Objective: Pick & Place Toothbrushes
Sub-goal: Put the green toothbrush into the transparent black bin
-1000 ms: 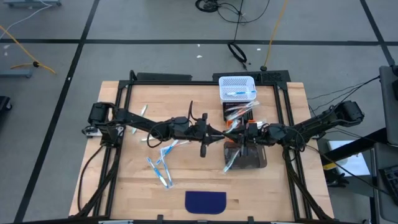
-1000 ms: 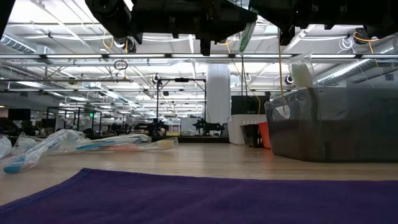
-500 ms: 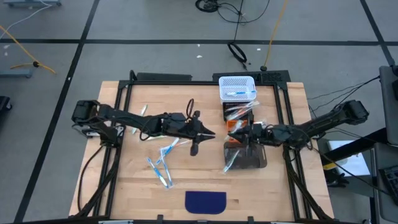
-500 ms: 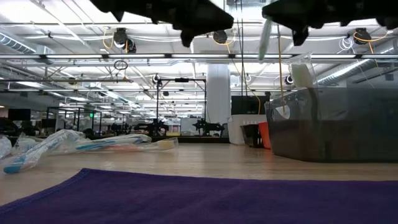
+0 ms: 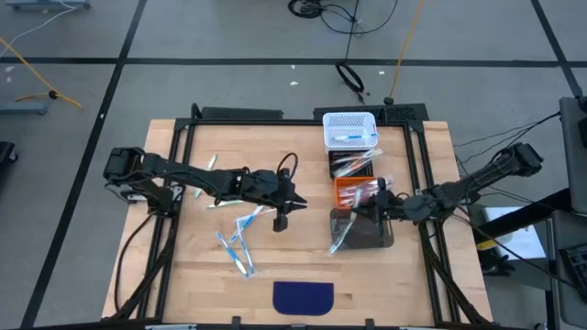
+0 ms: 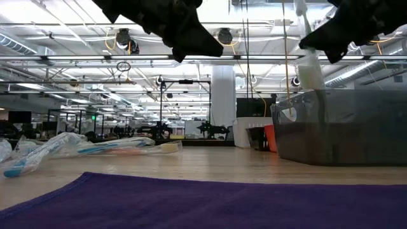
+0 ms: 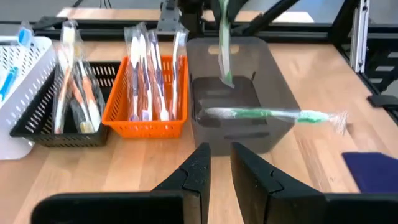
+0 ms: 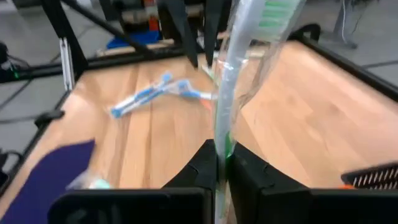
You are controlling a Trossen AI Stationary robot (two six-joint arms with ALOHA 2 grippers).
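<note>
My right gripper (image 5: 378, 206) (image 8: 222, 158) hovers over the grey bin (image 5: 363, 236) (image 7: 273, 81), shut on a green toothbrush in a clear wrapper (image 8: 239, 68) (image 7: 223, 53). A second green toothbrush (image 7: 267, 115) lies across the bin's near rim. Several wrapped blue and white toothbrushes (image 5: 237, 246) lie flat on the table's left half. My left gripper (image 5: 280, 220) (image 7: 221, 168) hangs above the table's middle, left of the bin, open by a narrow gap and holding nothing. My right gripper pinches the wrapped green toothbrush between its two fingers, at the handle end (image 8: 221, 134). The green brush head (image 8: 277, 9) is the free end. In the left wrist view the toothbrush hangs nearly upright, lifted clear, with its lower tip (image 7: 228, 79) over the bin's inside.
Beyond the grey bin stand an orange basket (image 5: 346, 185) (image 7: 112, 121), a black basket (image 5: 334, 169) (image 7: 37, 134) and a white basket (image 5: 349, 120), each holding toothbrushes. A purple cloth (image 5: 304, 296) lies at the near edge. Bare wood shows between the loose toothbrushes and the bin.
The two grippers were close together over the table's middle and have parted. My left gripper drew back toward the table's left and near side. My right gripper carried the green toothbrush toward the right, to above the grey bin.
</note>
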